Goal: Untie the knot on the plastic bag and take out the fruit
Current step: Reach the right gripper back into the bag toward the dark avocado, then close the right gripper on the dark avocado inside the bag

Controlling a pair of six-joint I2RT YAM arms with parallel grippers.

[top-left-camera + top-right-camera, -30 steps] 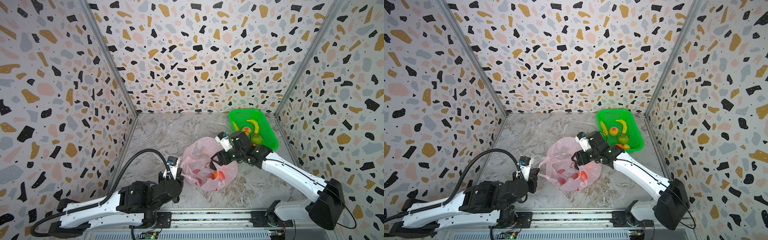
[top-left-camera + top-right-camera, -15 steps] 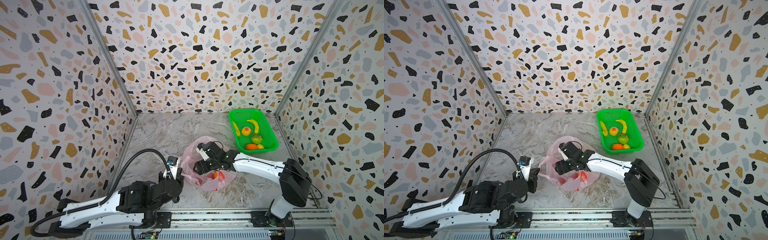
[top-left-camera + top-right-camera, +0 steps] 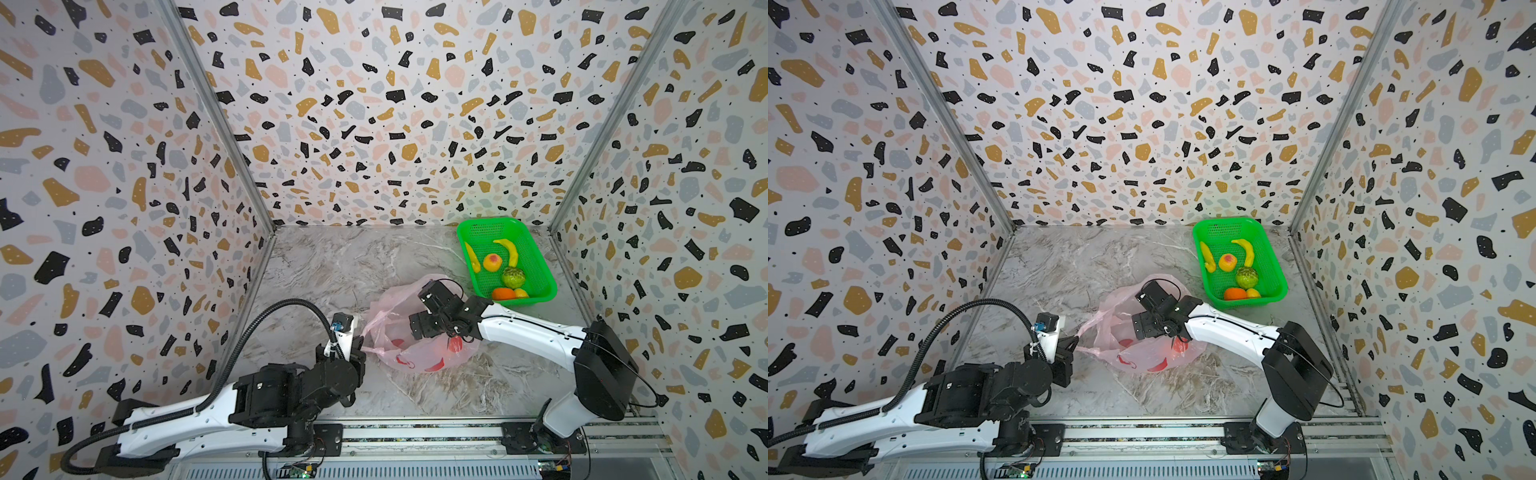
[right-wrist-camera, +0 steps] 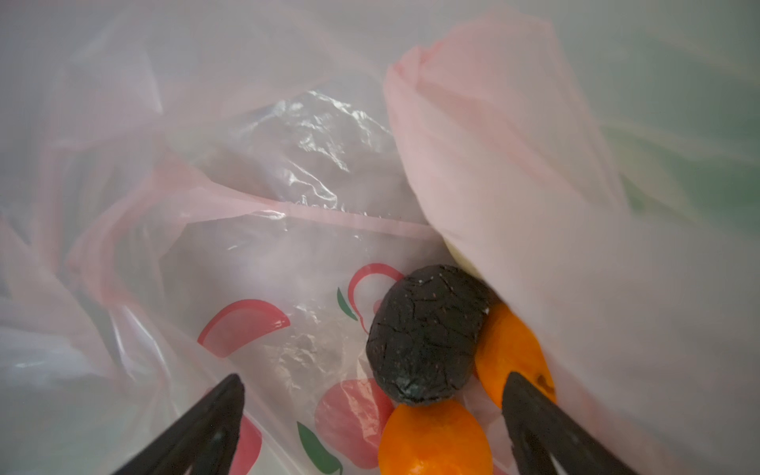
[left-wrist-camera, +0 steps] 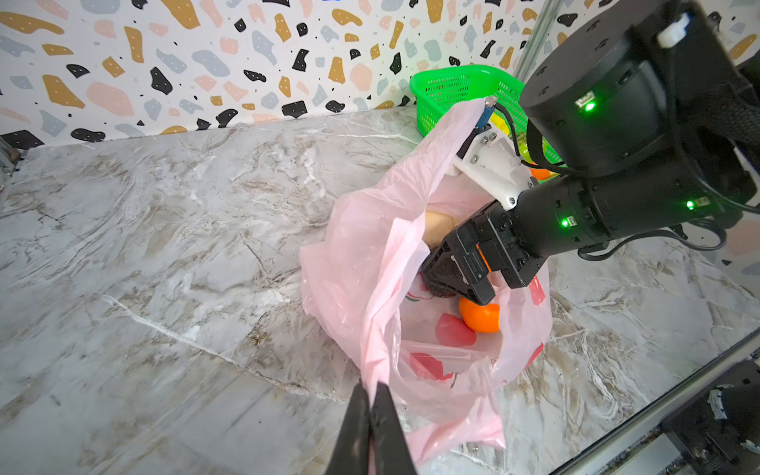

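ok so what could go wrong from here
1. The open right gripper is lined up on the avocado, but two tangerines press against it; closing may push it aside or catch a tangerine too.
2. A fold of the bag hangs over them and could get pinched along.
3. The left gripper pinches only a thin bag edge; if it slips, the mouth may collapse.

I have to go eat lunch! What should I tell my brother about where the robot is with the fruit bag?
Left gripper: shut on the plastic bag's edge, holding it open.
Right gripper: open, inside the bag, above the avocado.
Done: no knot in sight; the green basket holds a peach, a bumpy green fruit, a tangerine and more.
Left: avocado, two tangerines and a pale fruit in the bag.
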